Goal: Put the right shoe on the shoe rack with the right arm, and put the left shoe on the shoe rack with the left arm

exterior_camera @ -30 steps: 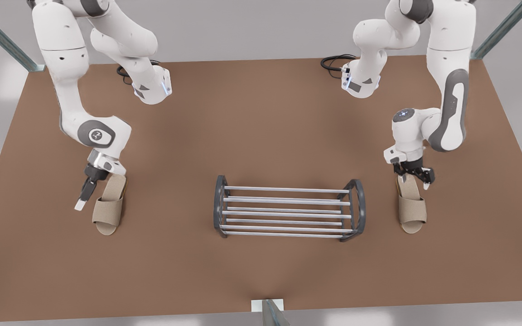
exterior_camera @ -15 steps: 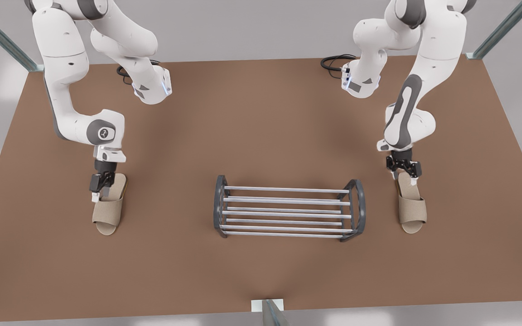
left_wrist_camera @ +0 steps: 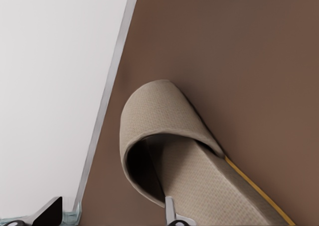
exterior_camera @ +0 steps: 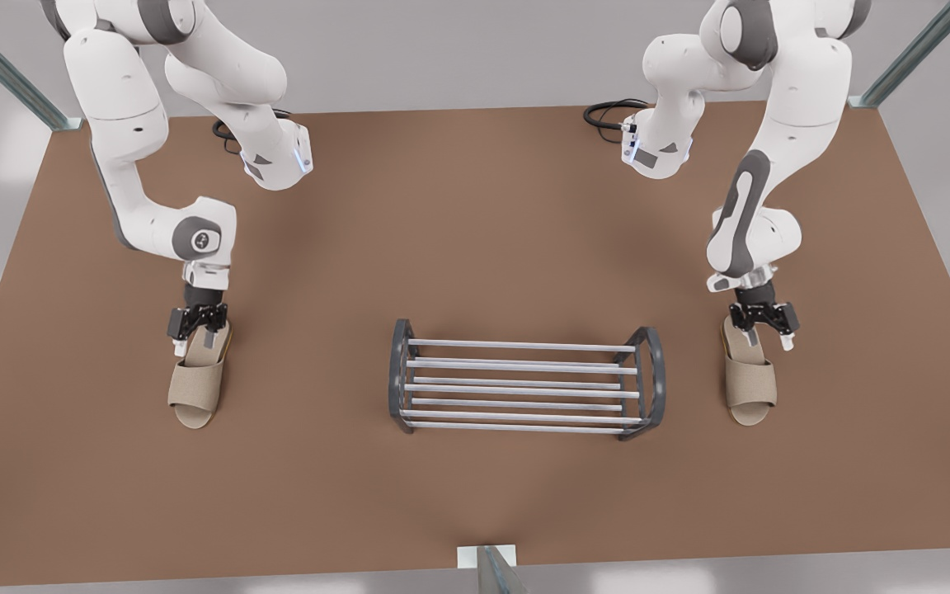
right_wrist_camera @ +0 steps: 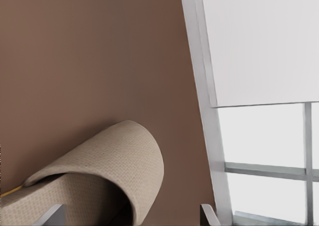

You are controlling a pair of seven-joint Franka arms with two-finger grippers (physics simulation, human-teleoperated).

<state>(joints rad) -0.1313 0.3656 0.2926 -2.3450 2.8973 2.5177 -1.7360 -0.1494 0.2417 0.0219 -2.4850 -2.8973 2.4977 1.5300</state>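
The shoe rack (exterior_camera: 524,385) stands mid-table with nothing on its bars. The right shoe (exterior_camera: 197,384) lies flat at the front view's left, toe toward the camera. My right gripper (exterior_camera: 195,340) hangs open low over its heel end. In the right wrist view the right shoe (right_wrist_camera: 107,161) lies just ahead of the right gripper (right_wrist_camera: 128,217). The left shoe (exterior_camera: 751,384) lies flat at the front view's right. My left gripper (exterior_camera: 765,334) stands open over its heel. In the left wrist view one fingertip (left_wrist_camera: 170,211) sits over the left shoe (left_wrist_camera: 164,121) insole, the other outside it.
The brown table (exterior_camera: 475,247) has open room between each slipper and the rack. Both arm bases with black cables (exterior_camera: 607,111) stand at the far edge. Each slipper lies near a side edge of the table (left_wrist_camera: 107,111). A post (exterior_camera: 487,569) stands at the near edge.
The right gripper has swung in over its slipper's heel end. It came from beside the slipper's outer side and turned upright. Slippers and rack have not moved.
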